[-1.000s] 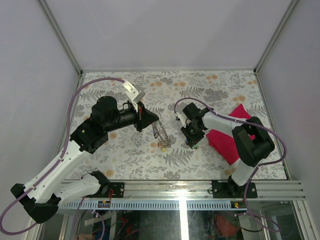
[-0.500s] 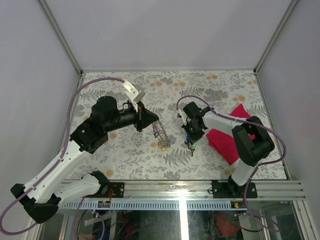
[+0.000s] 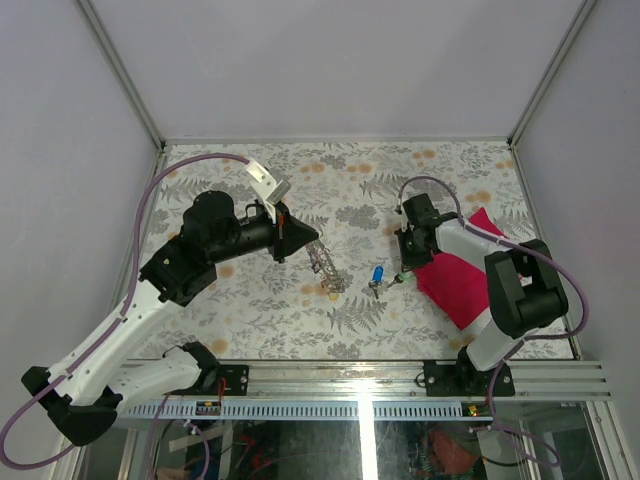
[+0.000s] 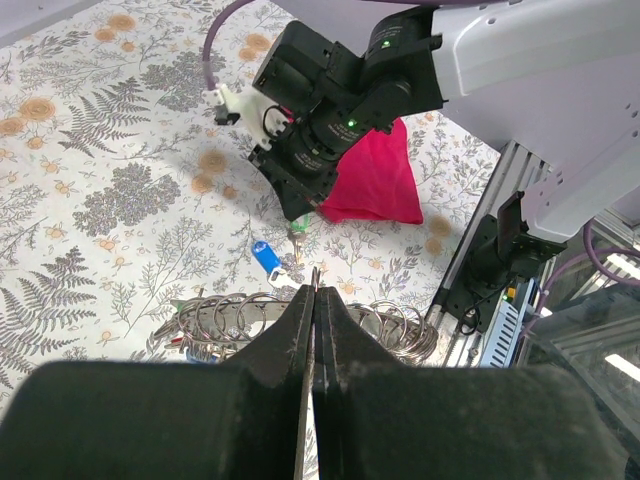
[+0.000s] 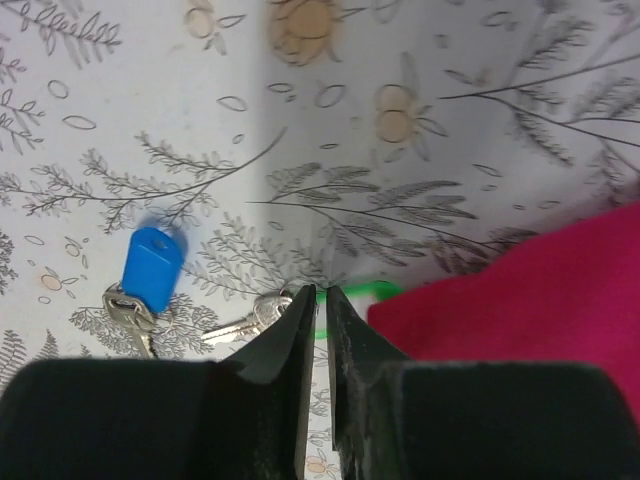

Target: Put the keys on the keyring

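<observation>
No readable text, label, brand, number or sign in any view. Blue key: head plain plastic. Red cloth: unmarked. Table cover: fern and flower print only, no lettering.

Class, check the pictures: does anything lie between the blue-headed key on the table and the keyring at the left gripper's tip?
Nothing visible does. Only bare patterned table separates the blue-headed key from the keyring. The green-headed key and red cloth lie on its other side.
</observation>
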You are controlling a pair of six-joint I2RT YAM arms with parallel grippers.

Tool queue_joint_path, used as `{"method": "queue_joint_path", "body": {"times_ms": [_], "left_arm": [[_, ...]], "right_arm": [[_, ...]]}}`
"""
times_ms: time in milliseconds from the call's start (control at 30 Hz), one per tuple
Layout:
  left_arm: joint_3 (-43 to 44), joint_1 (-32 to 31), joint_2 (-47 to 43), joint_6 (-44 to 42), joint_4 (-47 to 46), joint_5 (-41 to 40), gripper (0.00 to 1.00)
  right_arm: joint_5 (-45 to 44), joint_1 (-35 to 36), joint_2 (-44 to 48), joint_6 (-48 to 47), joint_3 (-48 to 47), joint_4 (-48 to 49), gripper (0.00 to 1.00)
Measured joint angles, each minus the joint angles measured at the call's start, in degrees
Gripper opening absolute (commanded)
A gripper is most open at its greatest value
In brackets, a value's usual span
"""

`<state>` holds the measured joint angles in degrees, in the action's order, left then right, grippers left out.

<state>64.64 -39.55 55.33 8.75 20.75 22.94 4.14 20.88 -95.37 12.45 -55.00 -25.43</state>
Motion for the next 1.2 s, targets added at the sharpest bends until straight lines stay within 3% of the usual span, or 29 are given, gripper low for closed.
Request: {"method": "queue_joint_path", "body": {"times_ms": [167,333,1200], "left_arm": [[0.07,0.0,0.0,-0.02,0.0,0.07,0.0],[0.07,0.0,0.04,0.0,-0.02,0.17,0.0],[0.07,0.0,0.74,0.04,-0.02,0.72,0.0]], "right_arm": [[0.02,-1.88,3.82,0.81,1.84,2.32,0.36],[1.38,-1.81,8.11,-0.44,1.62,2.21,0.42],[5.03,-3.23,3.43,-0.24,1.64,-0.79,0.37]]}}
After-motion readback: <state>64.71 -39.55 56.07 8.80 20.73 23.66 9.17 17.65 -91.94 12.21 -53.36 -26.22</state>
